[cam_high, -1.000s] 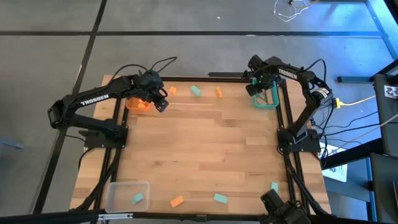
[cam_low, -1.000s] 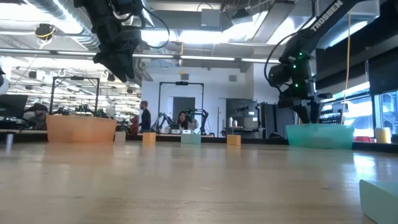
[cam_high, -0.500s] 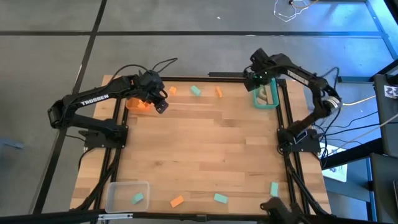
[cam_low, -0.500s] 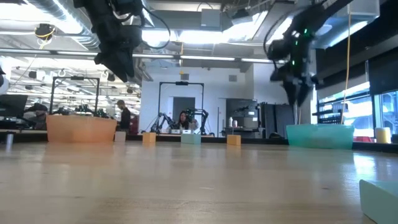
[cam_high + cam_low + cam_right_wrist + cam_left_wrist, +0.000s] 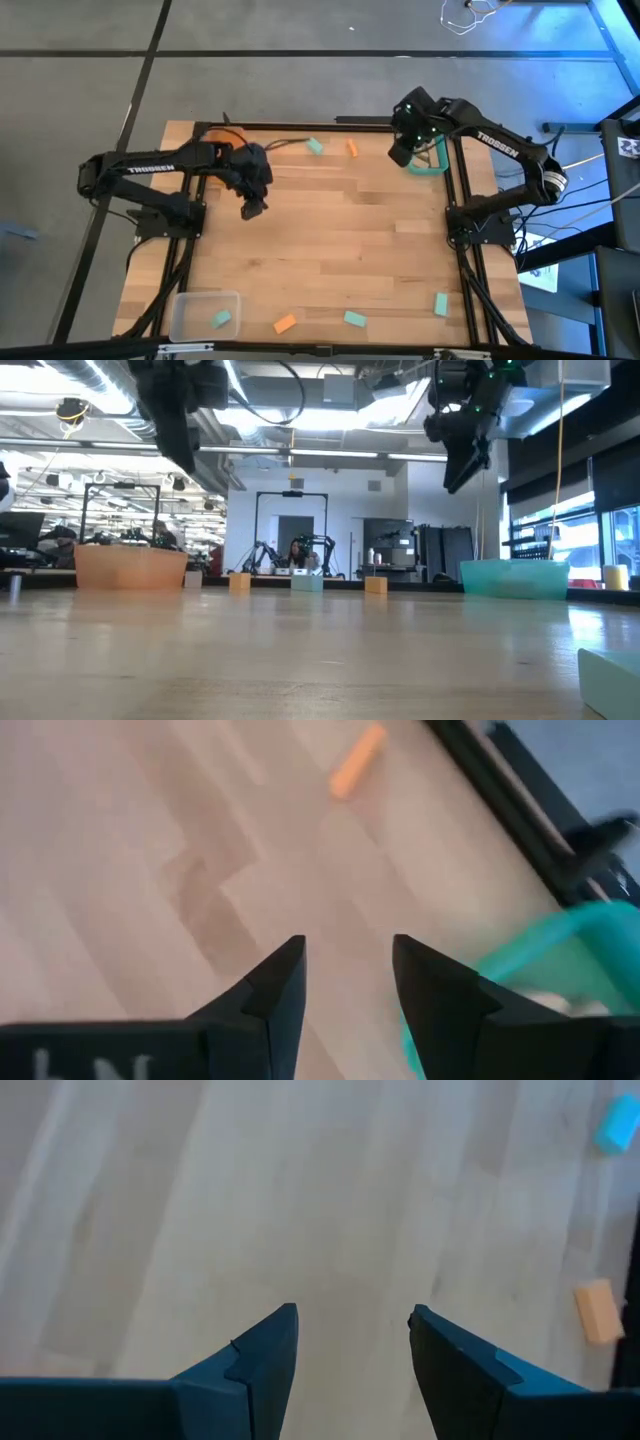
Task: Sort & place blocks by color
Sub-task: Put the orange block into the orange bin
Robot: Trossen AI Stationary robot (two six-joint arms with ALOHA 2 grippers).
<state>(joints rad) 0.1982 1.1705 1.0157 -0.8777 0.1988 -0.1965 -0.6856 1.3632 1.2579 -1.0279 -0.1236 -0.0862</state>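
Both grippers are open, hold nothing and hang above the table. My left gripper (image 5: 252, 208) (image 5: 352, 1342) is over bare wood, nearer than the orange bin (image 5: 130, 567). My right gripper (image 5: 399, 152) (image 5: 348, 970) hangs just left of the teal bin (image 5: 432, 162) (image 5: 545, 955). A teal block (image 5: 315, 146) and an orange block (image 5: 352, 148) (image 5: 357, 761) lie flat near the far edge between the arms. Along the near edge lie an orange block (image 5: 284, 323) and two teal blocks (image 5: 354, 318) (image 5: 441, 303).
A clear bin (image 5: 205, 315) at the near left corner holds one teal block (image 5: 222, 318). Black frame rails run along the table's left and right sides (image 5: 462, 200). Cables trail near the far edge by the left arm. The middle of the table is bare wood.
My left gripper has swung from just right of the orange bin toward the table's near edge, turning as it went. My right gripper has risen from the teal bin and moved toward the table's left, rolling its wrist. The blocks on the table have stayed put.
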